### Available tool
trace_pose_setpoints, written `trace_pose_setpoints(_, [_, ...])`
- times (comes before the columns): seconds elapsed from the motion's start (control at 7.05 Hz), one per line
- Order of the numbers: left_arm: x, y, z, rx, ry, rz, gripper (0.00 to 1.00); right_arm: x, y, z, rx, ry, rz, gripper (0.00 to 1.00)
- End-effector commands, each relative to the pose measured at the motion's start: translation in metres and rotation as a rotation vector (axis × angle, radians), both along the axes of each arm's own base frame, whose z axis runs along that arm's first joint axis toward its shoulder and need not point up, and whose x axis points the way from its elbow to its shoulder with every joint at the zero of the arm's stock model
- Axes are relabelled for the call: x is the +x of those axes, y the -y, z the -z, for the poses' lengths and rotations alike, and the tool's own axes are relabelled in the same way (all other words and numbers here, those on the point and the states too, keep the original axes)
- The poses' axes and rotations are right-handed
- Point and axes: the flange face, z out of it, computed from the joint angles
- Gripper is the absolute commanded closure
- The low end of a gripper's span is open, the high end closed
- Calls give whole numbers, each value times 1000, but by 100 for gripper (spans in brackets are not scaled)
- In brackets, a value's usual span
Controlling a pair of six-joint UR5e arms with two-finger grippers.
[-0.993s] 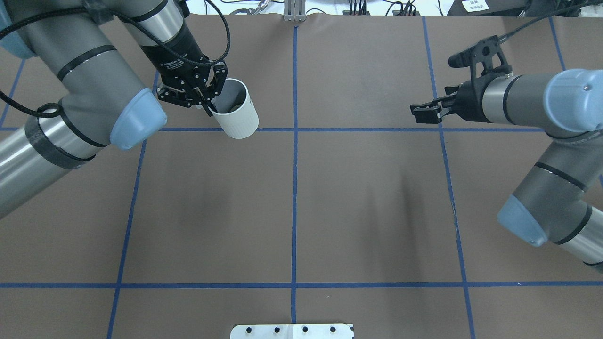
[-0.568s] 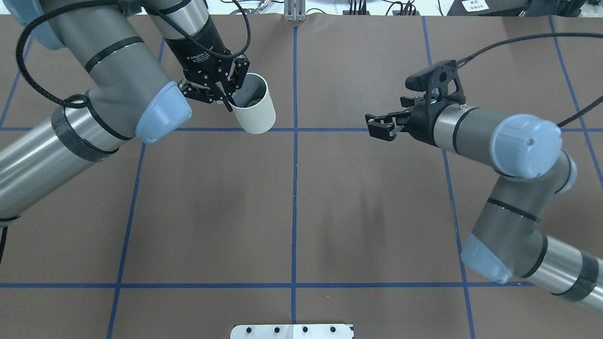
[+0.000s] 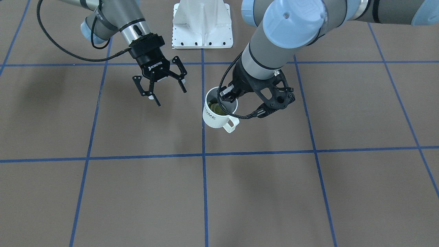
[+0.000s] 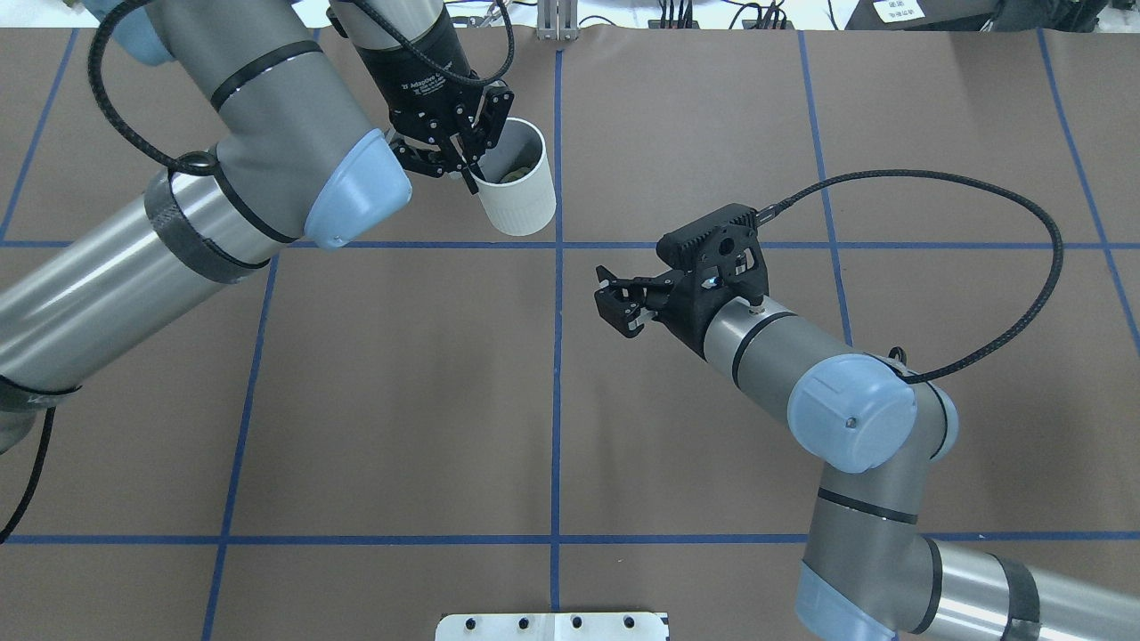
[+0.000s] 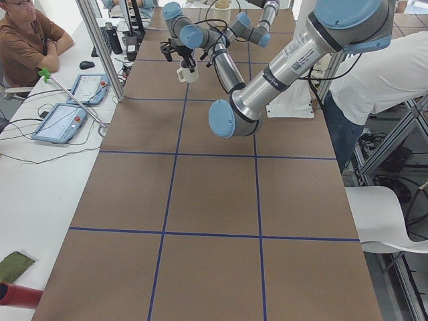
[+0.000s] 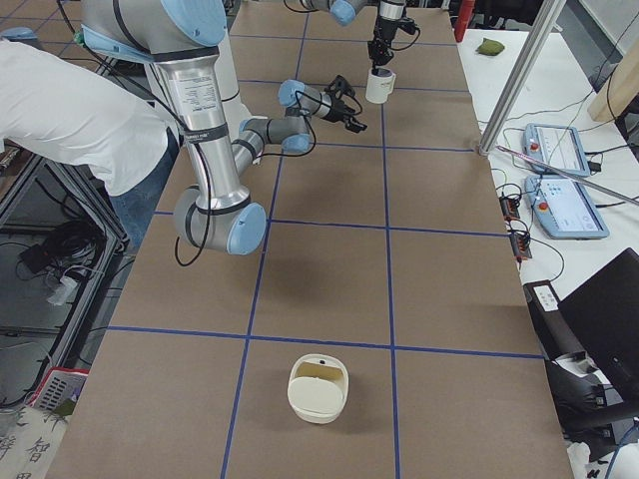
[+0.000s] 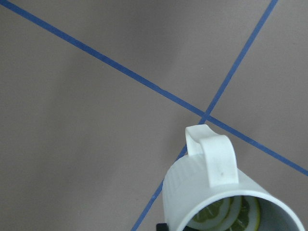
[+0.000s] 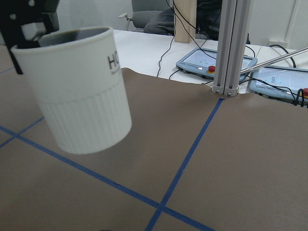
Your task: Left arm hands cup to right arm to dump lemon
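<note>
- Since a second ago my right arm has swung in from the bench's right side toward the centre line. My left arm has carried the cup toward that line too.
- Nearest me, my right claw hangs released, its black fingers spread wide. It points toward the cup, with bare bench between them.
- Farther out, my left claw is clenched on the cup's rim, one finger inside and one outside. The cup hangs tilted above the matte brown surface and its blue tape grid.
- The lemon lies inside the cup. Overhead it is only a dull lump against the grey inside, but my left wrist camera shows sliced rounds with pale rings.
- The overhead view hides the squared loop handle. The front-facing view shows it on the cup's side away from me, with dark lettering on the white wall.
- My right wrist camera shows a smooth upper wall and fine vertical ribs below.
- Beyond the far edge stand an aluminium post and grey tablets.
</note>
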Motion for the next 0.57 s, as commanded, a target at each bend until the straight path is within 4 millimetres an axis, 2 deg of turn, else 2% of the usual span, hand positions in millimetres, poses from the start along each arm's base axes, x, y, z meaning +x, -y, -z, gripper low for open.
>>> trace_pose_setpoints(0.0, [11,1,6,-58,7,16,100,-18,-21,14,27,27,-59,8])
trace_pose_setpoints(0.14, [15,-3,18,-66,1,19,100,-19,-26,17,35,44,-81,6])
trace_pose_setpoints(0.43, [33,-19,24,-104,13,8,100,-21,-27,18,47,55,-142,2])
